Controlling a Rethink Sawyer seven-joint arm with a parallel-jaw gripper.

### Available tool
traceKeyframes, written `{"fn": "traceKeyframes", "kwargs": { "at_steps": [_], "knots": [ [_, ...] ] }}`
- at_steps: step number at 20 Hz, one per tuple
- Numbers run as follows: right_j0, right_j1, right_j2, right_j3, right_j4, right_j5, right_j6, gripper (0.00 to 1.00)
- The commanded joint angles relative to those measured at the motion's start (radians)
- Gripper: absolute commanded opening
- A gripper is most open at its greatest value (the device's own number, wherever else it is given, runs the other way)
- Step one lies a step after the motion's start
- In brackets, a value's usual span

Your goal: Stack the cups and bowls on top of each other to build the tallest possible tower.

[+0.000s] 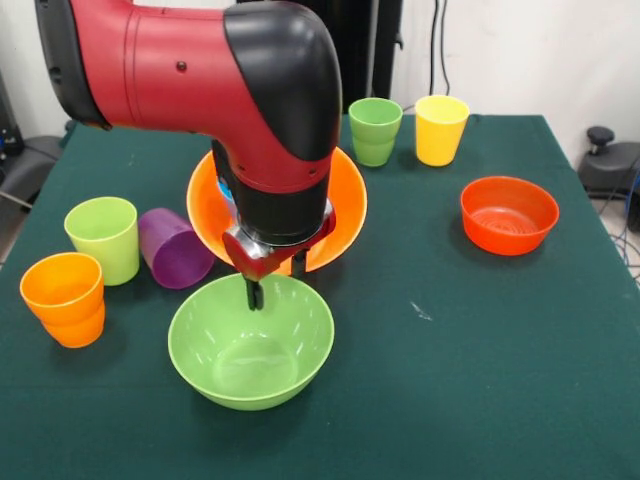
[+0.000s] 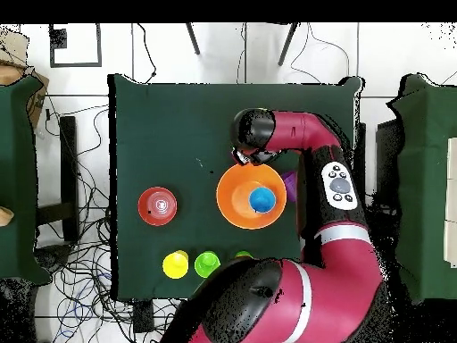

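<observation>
My gripper (image 1: pixel 275 280) is open and empty. It hangs over the far rim of the large lime-green bowl (image 1: pixel 250 345), just in front of the large orange bowl (image 1: pixel 340 205). In the overhead view the orange bowl (image 2: pixel 236 201) holds a blue cup (image 2: pixel 261 200), which the arm partly hides in the front view. A lime cup (image 1: pixel 103 238), a purple cup (image 1: pixel 175 248) lying on its side and an orange cup (image 1: pixel 64 298) stand at the left. A darker green cup (image 1: pixel 375 130) and a yellow cup (image 1: pixel 441 128) stand at the back. The red-orange bowl (image 1: pixel 508 214) sits at the right.
The thick red and black arm (image 1: pixel 200 70) reaches over the orange bowl. In the overhead view it covers the lime-green bowl. The red-orange bowl (image 2: pixel 157 205), yellow cup (image 2: pixel 176 264) and green cup (image 2: pixel 207 263) show there on the green table (image 2: pixel 178 116).
</observation>
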Motion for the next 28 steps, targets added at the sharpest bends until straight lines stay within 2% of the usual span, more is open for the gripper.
{"fn": "traceKeyframes", "kwargs": {
  "at_steps": [1,10,14,18,23,28],
  "knots": [
    [0.02,0.056,-0.031,0.009,-0.037,-0.076,0.147,1.0],
    [0.006,0.051,-0.026,0.027,-0.008,-0.073,0.122,1.0],
    [-0.016,0.05,0.001,0.028,0.055,0.009,0.107,1.0],
    [0.017,0.063,-0.023,-0.034,0.071,0.064,0.139,1.0],
    [0.043,0.053,-0.054,-0.035,0.058,0.037,0.154,1.0],
    [0.041,0.045,-0.055,-0.023,0.064,0.029,0.136,1.0]
  ]
}}
